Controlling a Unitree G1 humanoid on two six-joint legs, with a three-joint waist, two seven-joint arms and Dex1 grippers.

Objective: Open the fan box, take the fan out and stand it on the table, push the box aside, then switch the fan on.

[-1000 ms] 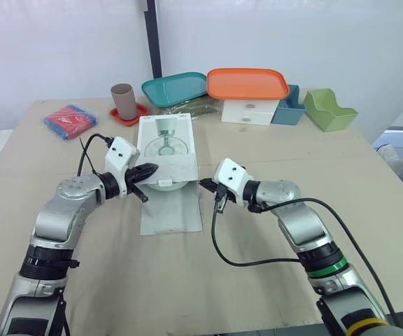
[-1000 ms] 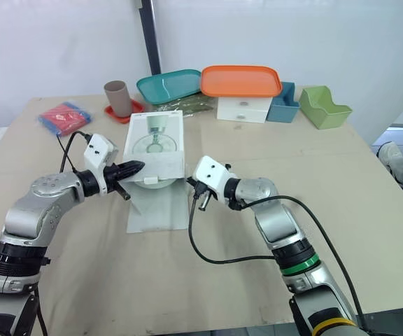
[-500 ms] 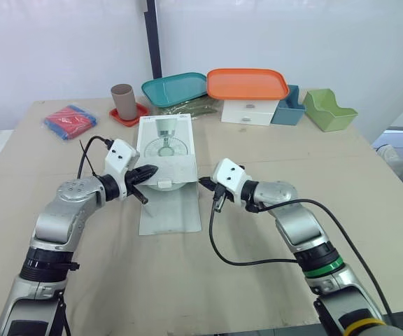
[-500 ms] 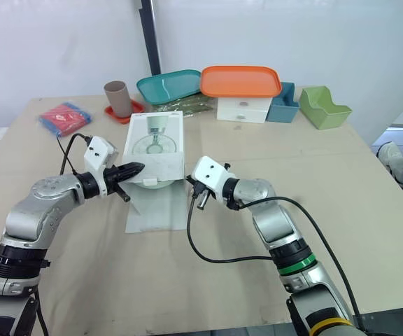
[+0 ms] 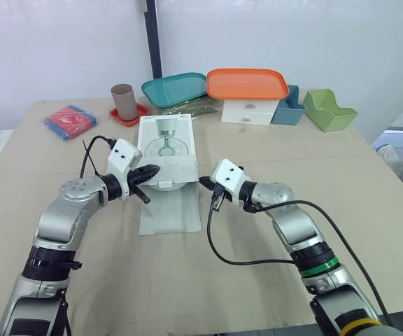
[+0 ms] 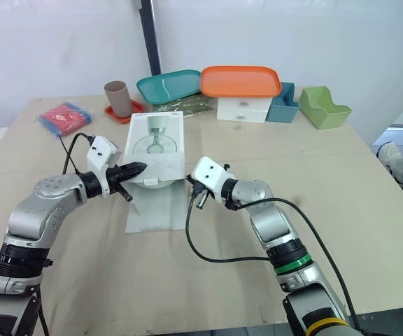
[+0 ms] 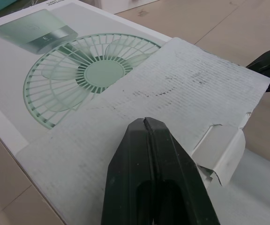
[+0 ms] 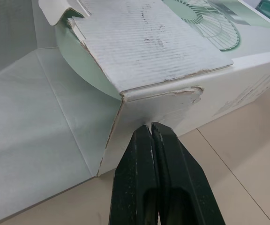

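The fan box [image 5: 166, 147] lay flat mid-table, printed face up, its near end open and the long flap [image 5: 171, 208] spread on the table [image 5: 257, 273] toward the robot. A short flap was folded back over the top, and the pale green fan [image 8: 78, 61] peeked out under it. Left gripper [image 7: 146, 123] sat over that folded flap, fingers pressed together, holding nothing. Right gripper [image 8: 151, 126], fingers also together and empty, pointed at the box's right near corner. Behind stood a brown cup [image 5: 123, 101], teal tray [image 5: 177, 88] and orange tray [image 5: 248, 83].
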